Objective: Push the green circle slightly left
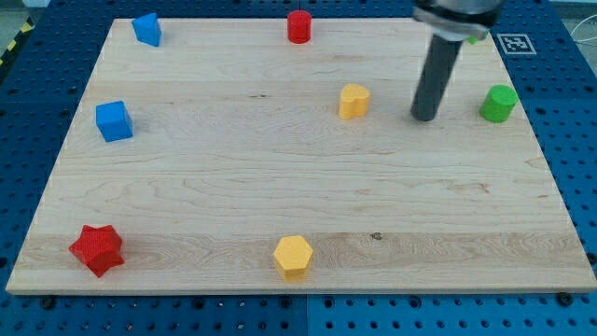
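Rod and block are apart right now: my tip [424, 118] rests on the wooden board [280, 215] well to the view's left of the green circle [499, 104], which stands near the board's right edge, about level with the tip. There are no jaws on this rig, only the straight rod, so nothing is held or clamped. The yellow block [354, 101] sits on the tip's other side, to its left and about as close. A sliver of something green [476, 38] peeks out behind the arm near the top edge; too hidden to name its shape.

Green circle looks like a small, stiff plastic cylinder, likely light and quick to slide on the smooth wood, so a gentle nudge should do. Contact belongs on its right face, dead centre, since an off-centre touch on a round wall would probably send it skidding aside. I judge my tip must first pass round it to that far side
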`<action>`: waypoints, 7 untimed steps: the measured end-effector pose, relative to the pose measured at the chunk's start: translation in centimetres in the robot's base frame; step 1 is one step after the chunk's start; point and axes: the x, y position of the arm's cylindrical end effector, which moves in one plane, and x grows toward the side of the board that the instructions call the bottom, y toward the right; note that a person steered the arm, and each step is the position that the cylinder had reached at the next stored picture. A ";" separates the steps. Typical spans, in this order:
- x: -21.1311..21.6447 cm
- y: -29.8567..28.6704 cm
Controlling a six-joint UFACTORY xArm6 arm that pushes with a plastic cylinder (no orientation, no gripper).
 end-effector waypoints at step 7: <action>2.0 12.1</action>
